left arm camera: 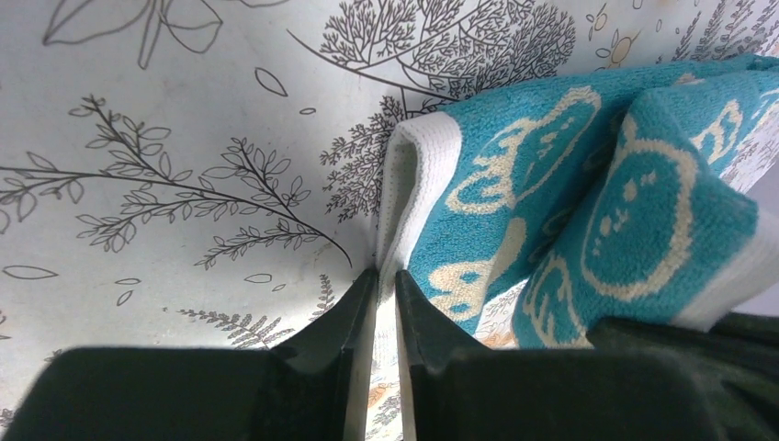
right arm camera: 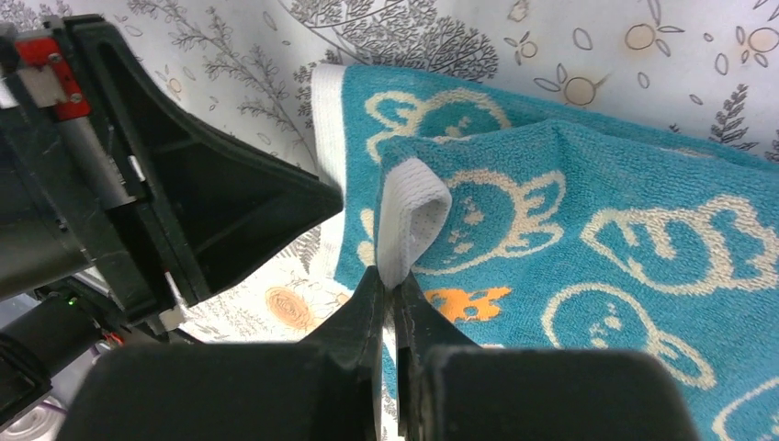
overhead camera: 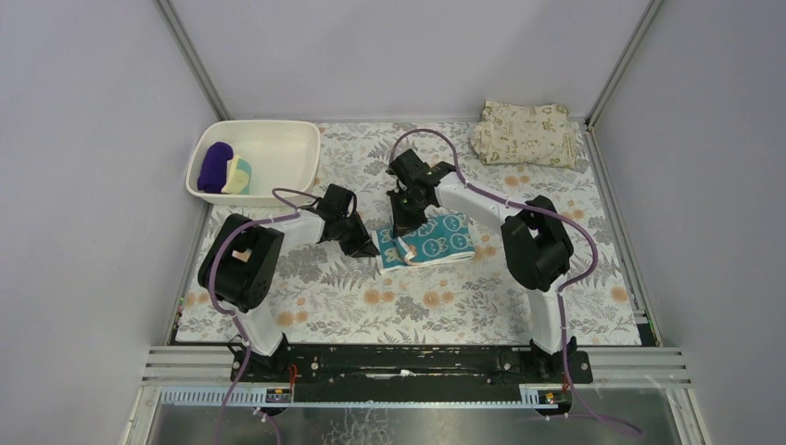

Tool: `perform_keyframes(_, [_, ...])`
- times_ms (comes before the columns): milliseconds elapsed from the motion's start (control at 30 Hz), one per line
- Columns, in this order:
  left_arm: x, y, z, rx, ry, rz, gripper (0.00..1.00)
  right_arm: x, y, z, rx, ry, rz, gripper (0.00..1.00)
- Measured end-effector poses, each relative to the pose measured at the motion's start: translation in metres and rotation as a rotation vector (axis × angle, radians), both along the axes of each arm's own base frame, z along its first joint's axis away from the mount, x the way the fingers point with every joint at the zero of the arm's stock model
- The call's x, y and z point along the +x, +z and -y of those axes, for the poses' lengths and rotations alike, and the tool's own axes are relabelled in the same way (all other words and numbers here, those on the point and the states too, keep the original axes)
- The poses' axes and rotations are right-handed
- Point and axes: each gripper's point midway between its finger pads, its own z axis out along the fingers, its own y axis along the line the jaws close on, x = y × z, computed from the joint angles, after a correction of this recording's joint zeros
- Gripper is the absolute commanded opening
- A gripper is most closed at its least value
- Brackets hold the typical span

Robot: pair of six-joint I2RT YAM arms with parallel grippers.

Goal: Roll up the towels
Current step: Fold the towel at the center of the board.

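The teal towel (right arm camera: 597, 175) is looped terry, printed with cream cartoon figures and one orange one, and has a flat woven white hem (left arm camera: 418, 156) along each short end. It lies at the middle of the table on the tablecloth (overhead camera: 371, 306), a smooth pale sheet printed with grey ferns and small orange flowers. It is folded over with both hemmed ends at the left, so a second layer rests over the first.

Both of my grippers are at those ends. On the left wrist camera, the left gripper (left arm camera: 386, 276) has its two black wedge-shaped fingers drawn almost together on the hem. The white strip rises straight up from between the tips, with the teal pile bulging to the right of it. On the right wrist camera, the right gripper (right arm camera: 389, 280) is closed tight on a small loop of the other hem at the corner of the upper layer. The rest of the towel spreads away flat beyond its tips. From overhead the two grippers sit close side by side, the left one at the towel's very edge.

The purple towel (overhead camera: 215, 167) and the pale yellow towel (overhead camera: 241, 174) sit bunched together in the white basin (overhead camera: 278, 148) at the far left. A beige leaf-printed cloth (overhead camera: 526, 133) lies folded at the far right corner.
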Motion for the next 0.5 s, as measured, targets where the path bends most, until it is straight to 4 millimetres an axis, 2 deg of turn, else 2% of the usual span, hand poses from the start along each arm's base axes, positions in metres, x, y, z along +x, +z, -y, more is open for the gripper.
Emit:
perform_keyframes(267, [0.0,0.0,0.001,0.028,-0.003,0.018,0.12,0.002,0.013,-0.009,0.001,0.002,0.026,0.03])
perform_keyframes(500, [0.0,0.0,0.001,0.042,-0.003,0.024,0.13,0.003,0.008,-0.01,-0.005,-0.011,0.018,0.08])
